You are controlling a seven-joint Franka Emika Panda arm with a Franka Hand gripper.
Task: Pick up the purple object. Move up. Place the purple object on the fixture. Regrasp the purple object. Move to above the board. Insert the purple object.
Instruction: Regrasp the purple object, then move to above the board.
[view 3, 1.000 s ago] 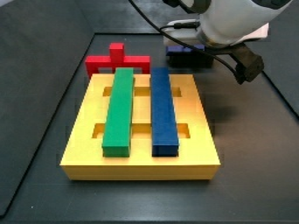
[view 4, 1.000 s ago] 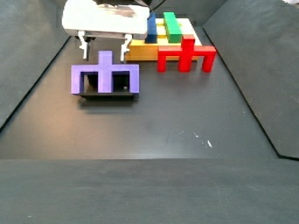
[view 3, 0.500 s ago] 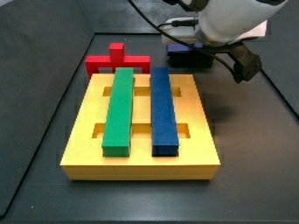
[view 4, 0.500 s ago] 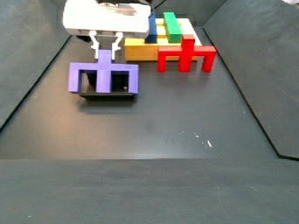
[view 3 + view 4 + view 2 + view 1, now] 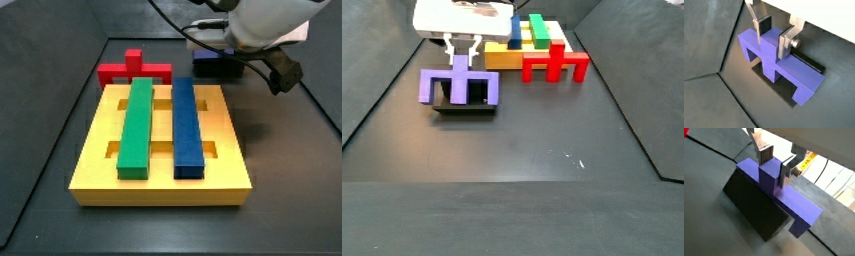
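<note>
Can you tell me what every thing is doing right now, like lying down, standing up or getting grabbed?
purple object: held just above the fixture, its raised middle stem between the fingers.
fixture: on the floor, under the purple object.
gripper: closed on the stem, one finger each side.
board: flat on the floor.
green bar: lying in the board.
blue bar: lying in the board.
red cross-shaped block: beside the board.

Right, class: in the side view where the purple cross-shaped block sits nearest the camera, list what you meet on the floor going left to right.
purple object held by the gripper just above the fixture → yellow board → red cross-shaped block
</note>
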